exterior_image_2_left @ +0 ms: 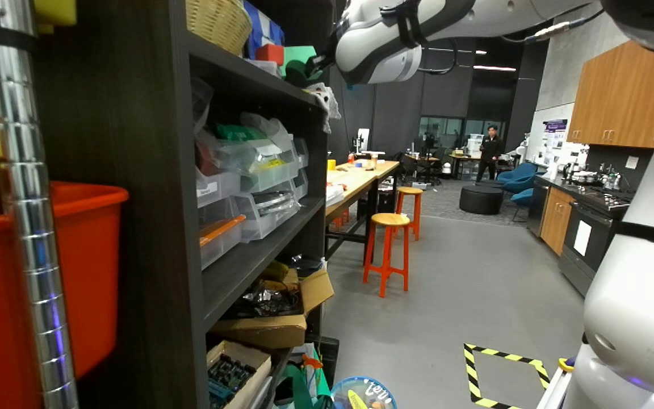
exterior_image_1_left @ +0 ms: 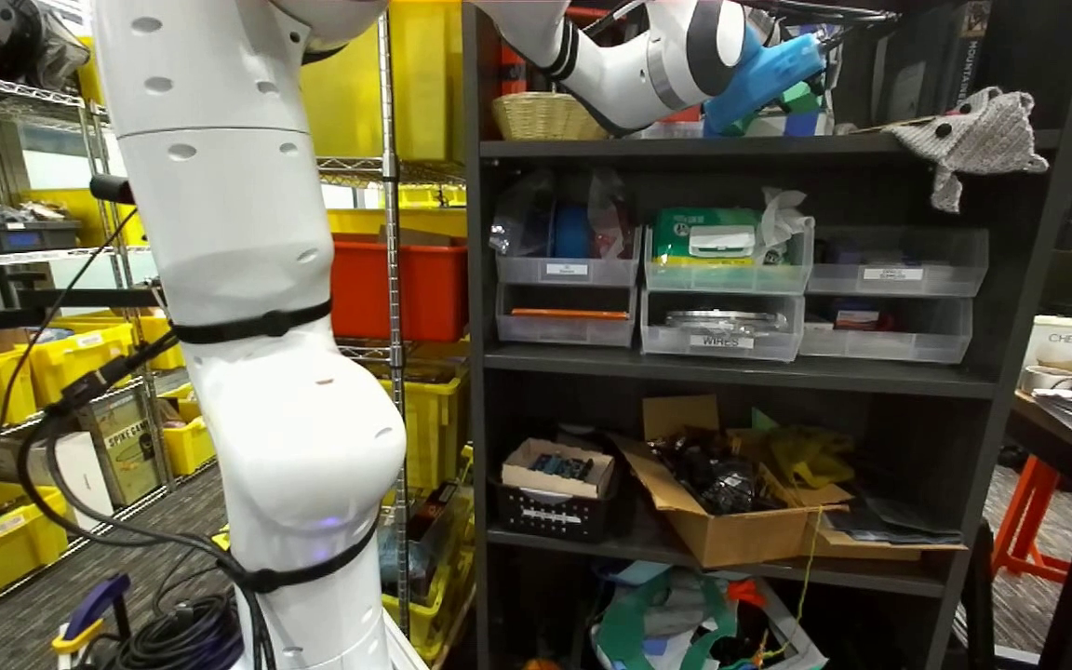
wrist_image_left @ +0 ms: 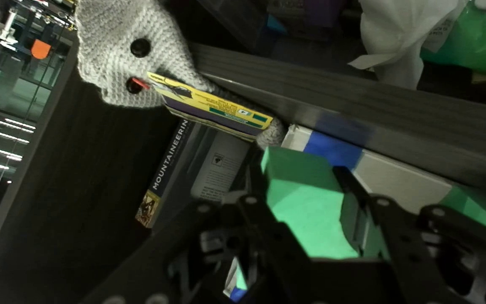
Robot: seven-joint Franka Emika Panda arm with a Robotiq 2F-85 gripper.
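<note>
A green block [wrist_image_left: 306, 202] with a curved notch in one side fills the space between the fingers of my gripper [wrist_image_left: 301, 171] in the wrist view. The jaws are shut on it, touching both sides. Beneath lies a shallow white box [wrist_image_left: 399, 177] with a blue patch, and another green piece [wrist_image_left: 479, 211] shows at its right. In an exterior view, a green block [exterior_image_2_left: 300, 57] is beside the dark gripper tip on the top shelf, near a red block [exterior_image_2_left: 270, 54]. Elsewhere, the blue-covered wrist [exterior_image_1_left: 769, 79] hides most of the gripper.
A grey knitted animal [wrist_image_left: 125, 46] hangs over the shelf's front edge [wrist_image_left: 352, 109], with a yellow card [wrist_image_left: 217, 103] against it. Books [wrist_image_left: 171, 164] stand behind. A wicker basket [exterior_image_1_left: 547, 116] sits along the top shelf; clear bins [exterior_image_1_left: 722, 326] fill the shelf below.
</note>
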